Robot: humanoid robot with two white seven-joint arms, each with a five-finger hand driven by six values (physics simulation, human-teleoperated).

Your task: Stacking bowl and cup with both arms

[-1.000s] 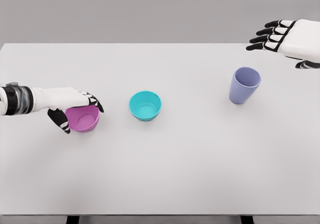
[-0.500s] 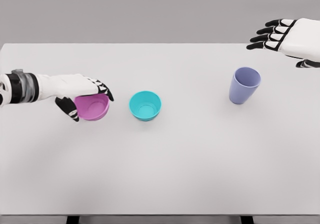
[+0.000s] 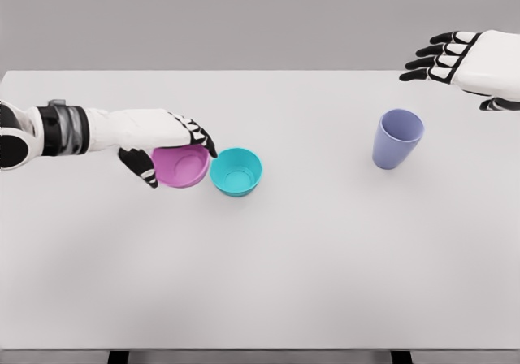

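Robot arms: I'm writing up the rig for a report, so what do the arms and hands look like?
Both are white-shelled. The left hand has a white back, black fingers with white segment markings and a black thumb; its forearm carries a grey-and-black banded wrist section. The right hand shows the same white back and black fingers with white patches.

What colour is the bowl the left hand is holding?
Pink-magenta. The bowl in the left hand shows clearly in the head view.
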